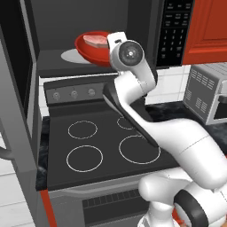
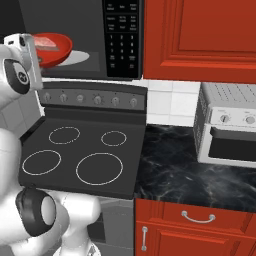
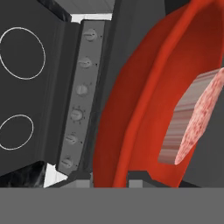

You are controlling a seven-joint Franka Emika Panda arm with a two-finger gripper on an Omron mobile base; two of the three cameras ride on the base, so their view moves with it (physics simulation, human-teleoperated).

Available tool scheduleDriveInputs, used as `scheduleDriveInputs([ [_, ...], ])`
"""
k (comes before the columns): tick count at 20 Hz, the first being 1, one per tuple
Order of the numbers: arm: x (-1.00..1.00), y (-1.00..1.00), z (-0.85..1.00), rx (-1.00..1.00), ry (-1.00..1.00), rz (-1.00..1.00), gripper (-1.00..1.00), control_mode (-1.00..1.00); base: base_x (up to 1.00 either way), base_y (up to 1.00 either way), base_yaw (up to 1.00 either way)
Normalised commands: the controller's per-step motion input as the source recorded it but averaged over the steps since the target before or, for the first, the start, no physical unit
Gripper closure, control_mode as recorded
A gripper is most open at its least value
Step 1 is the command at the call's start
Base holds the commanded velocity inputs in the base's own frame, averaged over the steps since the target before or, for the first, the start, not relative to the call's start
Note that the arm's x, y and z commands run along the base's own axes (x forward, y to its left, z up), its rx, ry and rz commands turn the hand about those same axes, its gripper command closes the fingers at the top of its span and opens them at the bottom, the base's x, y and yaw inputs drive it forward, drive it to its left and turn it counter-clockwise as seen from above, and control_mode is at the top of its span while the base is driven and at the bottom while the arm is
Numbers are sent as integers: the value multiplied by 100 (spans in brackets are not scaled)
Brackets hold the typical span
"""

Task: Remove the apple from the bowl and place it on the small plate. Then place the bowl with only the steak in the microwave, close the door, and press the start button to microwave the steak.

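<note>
The red bowl (image 1: 91, 52) sits tilted in the open mouth of the black microwave (image 1: 175, 31), beside its pale turntable disc (image 1: 71, 56). The pinkish steak (image 1: 96, 41) lies inside the bowl. My gripper (image 3: 111, 178) is shut on the bowl's near rim (image 3: 131, 131), one fingertip on each side of it, and the steak (image 3: 197, 118) is close ahead. From the right, the bowl (image 2: 56, 51) and steak (image 2: 46, 41) are left of the keypad (image 2: 122, 37). The door (image 1: 15, 102) stands swung open on the left. The apple and the small plate are out of view.
Below the microwave is a black cooktop (image 1: 95, 142) with several ring burners and a row of knobs (image 2: 90, 98). A silver toaster oven (image 2: 230, 125) stands on the dark marble counter (image 2: 185, 175) to the right. Red cabinets (image 2: 200, 35) hang beside the microwave.
</note>
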Motion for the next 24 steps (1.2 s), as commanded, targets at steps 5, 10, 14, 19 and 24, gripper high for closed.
scheduleDriveInputs([
  [5,68,4,-6,-1,1,0,100,-100,0,0,0],
  [10,61,12,-23,-4,8,0,100,-100,0,0,0],
  [14,57,7,-19,-3,11,0,100,-100,0,0,0],
  [19,61,10,0,-2,2,0,100,-100,0,0,0],
  [24,58,25,-8,-4,4,0,100,-100,0,0,0],
])
